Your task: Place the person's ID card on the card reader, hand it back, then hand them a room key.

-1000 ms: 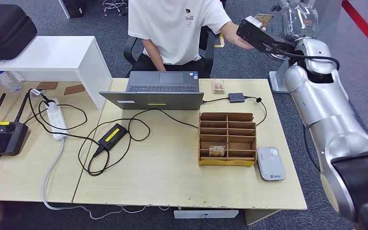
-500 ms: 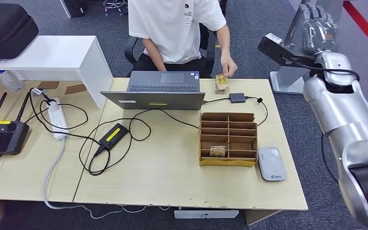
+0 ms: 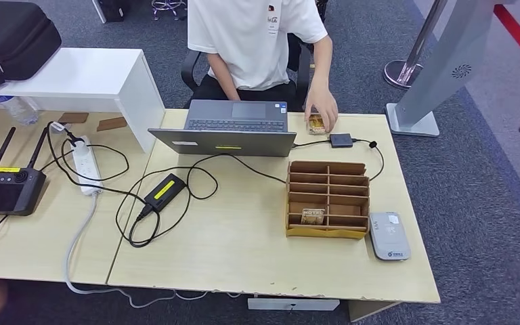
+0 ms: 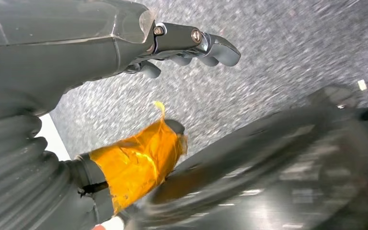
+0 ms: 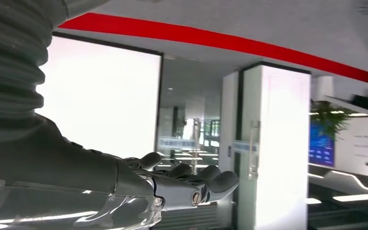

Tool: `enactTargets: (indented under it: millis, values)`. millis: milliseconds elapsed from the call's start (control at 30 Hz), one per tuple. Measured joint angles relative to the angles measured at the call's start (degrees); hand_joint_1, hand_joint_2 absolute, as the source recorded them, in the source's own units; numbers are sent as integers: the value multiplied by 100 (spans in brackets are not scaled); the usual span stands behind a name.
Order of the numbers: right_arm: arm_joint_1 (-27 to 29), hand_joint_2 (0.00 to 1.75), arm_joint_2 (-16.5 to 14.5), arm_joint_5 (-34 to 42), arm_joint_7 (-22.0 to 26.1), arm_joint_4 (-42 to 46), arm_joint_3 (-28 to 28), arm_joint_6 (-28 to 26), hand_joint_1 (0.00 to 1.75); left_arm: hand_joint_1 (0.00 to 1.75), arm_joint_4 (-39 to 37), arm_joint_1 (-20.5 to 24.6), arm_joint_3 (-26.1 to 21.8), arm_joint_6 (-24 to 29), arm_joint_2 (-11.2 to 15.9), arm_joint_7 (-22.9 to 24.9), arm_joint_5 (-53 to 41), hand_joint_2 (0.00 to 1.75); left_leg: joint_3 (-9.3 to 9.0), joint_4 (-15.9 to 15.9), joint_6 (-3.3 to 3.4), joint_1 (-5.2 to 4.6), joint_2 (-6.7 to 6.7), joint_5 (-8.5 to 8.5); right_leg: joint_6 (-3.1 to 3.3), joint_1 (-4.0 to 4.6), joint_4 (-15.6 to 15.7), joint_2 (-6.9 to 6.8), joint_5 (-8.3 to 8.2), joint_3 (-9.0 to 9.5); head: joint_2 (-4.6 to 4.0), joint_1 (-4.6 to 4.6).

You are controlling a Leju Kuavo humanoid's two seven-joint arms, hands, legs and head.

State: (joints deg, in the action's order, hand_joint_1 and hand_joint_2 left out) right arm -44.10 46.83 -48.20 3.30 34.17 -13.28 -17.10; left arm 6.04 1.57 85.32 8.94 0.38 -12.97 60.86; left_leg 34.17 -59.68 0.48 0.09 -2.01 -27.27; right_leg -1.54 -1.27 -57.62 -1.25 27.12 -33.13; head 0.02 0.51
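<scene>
Person's hand (image 3: 323, 108) rests on ID card (image 3: 316, 124) at tabletop (image 3: 244, 257) far edge, beside laptop (image 3: 233, 125). Card reader (image 3: 388, 235) beside cardboard organizer (image 3: 327, 206). Right hand (image 5: 182, 184) raised, empty, fingers loosely apart. Left hand (image 4: 191, 45) hangs empty over carpet, fingers apart.

An office: carpeted floor (image 3: 487, 169), desk (image 3: 257, 250) with laptop (image 3: 233, 125), glass partitions (image 5: 191, 134) beyond.

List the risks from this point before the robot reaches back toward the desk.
1. The person's hand rests on a card at the desk's far edge; a reach there could strike it.
2. The one card in the cardboard organizer stands in a narrow slot, so fingers may catch the dividers.
3. A cable loops beside the organizer and could snag.
</scene>
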Motion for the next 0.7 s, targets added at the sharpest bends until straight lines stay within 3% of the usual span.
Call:
enactTargets:
  millis: [67, 167, 333, 500, 700]
  values:
    - [546, 175, 386, 187, 71, -34, 465, -71, 0, 0, -2, -50, -29, -16, 6, -19, 39, 175, 2, 2, 6, -1, 12, -11, -1, -3, 1, 14, 4, -4, 0, 1]
    - [1378, 175, 721, 310, 51, -80, 1101, -126, 0, 0, -8, -60, -62, -24, 16, -31, 83, 175, -18, 2, 7, 0, 39, -36, -4, -1, 5, 47, 14, 6, 0, 9]
    - [2684, 175, 926, 300, 158, -327, 2363, -301, 0, 0, -20, -90, -152, -48, 28, -48, 125, 175, -37, 8, 16, -1, 40, -47, 0, -4, 6, 48, 31, 25, 0, 9]
    - [3571, 175, 745, 53, 365, -741, 3519, -541, 0, 0, -56, -105, -198, -70, 29, -83, 150, 175, -41, 12, 16, 0, 41, -48, 1, 0, 6, 48, 36, 27, 0, 8]
    - [4233, 175, 90, -127, 534, -1261, 4412, -867, 0, 0, -93, -116, -273, -104, 24, -124, 170, 175, -46, 18, 13, 1, 47, -50, 3, -2, 6, 52, 37, 27, 0, 9]
